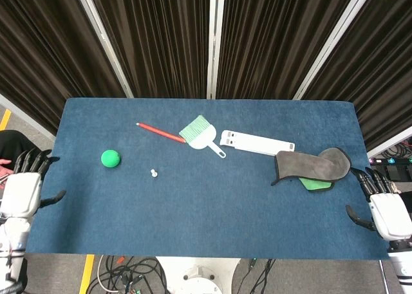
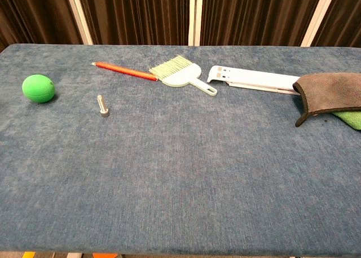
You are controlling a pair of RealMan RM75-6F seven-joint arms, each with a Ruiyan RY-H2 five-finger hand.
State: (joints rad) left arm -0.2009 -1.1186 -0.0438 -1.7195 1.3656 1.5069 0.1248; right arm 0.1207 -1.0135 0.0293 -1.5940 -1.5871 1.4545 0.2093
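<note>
My left hand (image 1: 24,186) hangs off the table's left edge in the head view, fingers spread and holding nothing. The green ball (image 1: 111,157) (image 2: 38,88) lies on the blue table (image 1: 206,223) well to its right. A small metal bolt (image 1: 154,173) (image 2: 102,105) lies right of the ball. My right hand (image 1: 385,207) hovers off the table's right edge, fingers apart and empty, just right of the grey cloth (image 1: 309,165). Neither hand shows in the chest view.
At the back lie a red pencil (image 1: 159,132) (image 2: 123,70), a pale green hand brush (image 1: 201,133) (image 2: 179,73) and a white flat bar (image 1: 257,142) (image 2: 254,78). A green cloth (image 1: 315,184) (image 2: 348,118) peeks from under the grey cloth (image 2: 333,91). Dark curtains hang behind.
</note>
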